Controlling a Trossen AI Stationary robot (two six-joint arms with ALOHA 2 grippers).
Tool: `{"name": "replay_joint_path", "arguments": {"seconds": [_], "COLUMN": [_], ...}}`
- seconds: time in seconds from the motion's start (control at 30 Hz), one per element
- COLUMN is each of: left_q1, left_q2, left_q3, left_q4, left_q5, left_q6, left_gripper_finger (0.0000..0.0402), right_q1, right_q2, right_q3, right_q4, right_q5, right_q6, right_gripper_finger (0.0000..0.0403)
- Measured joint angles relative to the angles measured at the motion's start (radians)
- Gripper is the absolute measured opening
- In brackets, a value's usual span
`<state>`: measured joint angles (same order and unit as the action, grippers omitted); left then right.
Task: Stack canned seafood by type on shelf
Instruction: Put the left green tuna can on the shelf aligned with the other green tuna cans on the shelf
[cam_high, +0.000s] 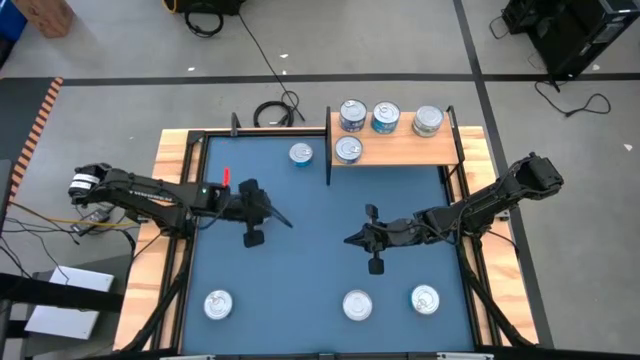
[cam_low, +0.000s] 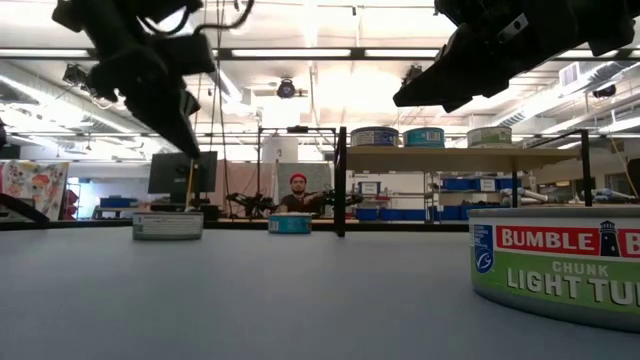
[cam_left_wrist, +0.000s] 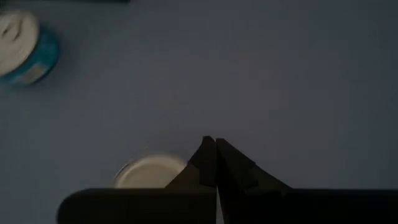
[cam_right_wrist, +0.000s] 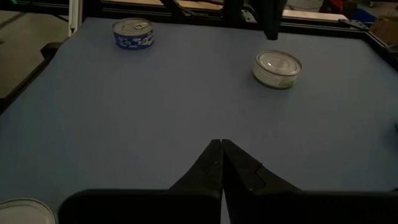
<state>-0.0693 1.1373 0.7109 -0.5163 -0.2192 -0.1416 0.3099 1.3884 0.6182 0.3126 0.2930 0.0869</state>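
Note:
The shelf (cam_high: 395, 150), a light wooden board with black posts, stands at the mat's far right and carries several tins (cam_high: 385, 117); the low view shows them on its top board (cam_low: 424, 137). One blue tin (cam_high: 301, 154) sits on the blue mat left of the shelf. Three tins (cam_high: 357, 304) stand along the near edge, and the low view shows one up close (cam_low: 560, 265). My left gripper (cam_high: 285, 218) (cam_left_wrist: 216, 146) hangs shut over the mat's middle left. My right gripper (cam_high: 352, 240) (cam_right_wrist: 222, 146) hangs shut over the middle, facing it. Neither touches a tin.
Wooden strips (cam_high: 175, 150) frame the blue mat (cam_high: 320, 270). Cables (cam_high: 275, 112) lie on the floor beyond the far edge. The left wrist view shows two tins (cam_left_wrist: 25, 46) on the mat, the right wrist view a blue tin (cam_right_wrist: 133, 33) and a green-labelled tin (cam_right_wrist: 277, 68).

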Motion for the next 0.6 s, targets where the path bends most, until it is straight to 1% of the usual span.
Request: {"name": "replay_joint_path", "arguments": {"seconds": [0.07,0.13,0.23,0.3,0.33,0.43,0.6], "left_q1": [-0.029,-0.044,-0.036,-0.007,0.013,0.078,0.185], "left_q2": [0.002,0.002,0.002,0.002,0.002,0.002,0.025], "left_q3": [0.000,0.000,0.001,0.000,-0.004,-0.021,-0.054], "left_q4": [0.005,-0.024,-0.136,-0.207,-0.230,-0.261,-0.254], "left_q5": [-0.004,-0.032,-0.121,-0.181,-0.190,-0.191,-0.181], "left_q6": [-0.012,-0.020,-0.076,-0.130,-0.153,-0.198,-0.207], "left_gripper_finger": [0.0000,0.0000,0.0000,0.0000,0.0000,0.0000,0.0000], "right_q1": [0.000,0.000,0.000,0.000,0.000,0.000,0.000], "right_q2": [0.000,0.000,0.000,0.000,0.000,0.000,0.000], "right_q3": [0.000,0.000,0.000,0.000,0.000,0.000,0.000], "right_q4": [-0.001,-0.002,-0.006,-0.008,-0.009,-0.010,-0.011], "right_q5": [0.000,0.000,0.000,0.000,0.000,0.000,0.000], "right_q6": [0.000,0.009,0.019,0.022,0.025,0.026,0.026], "right_gripper_finger": [0.0012,0.0012,0.0012,0.0013,0.0014,0.0014,0.0010]}}
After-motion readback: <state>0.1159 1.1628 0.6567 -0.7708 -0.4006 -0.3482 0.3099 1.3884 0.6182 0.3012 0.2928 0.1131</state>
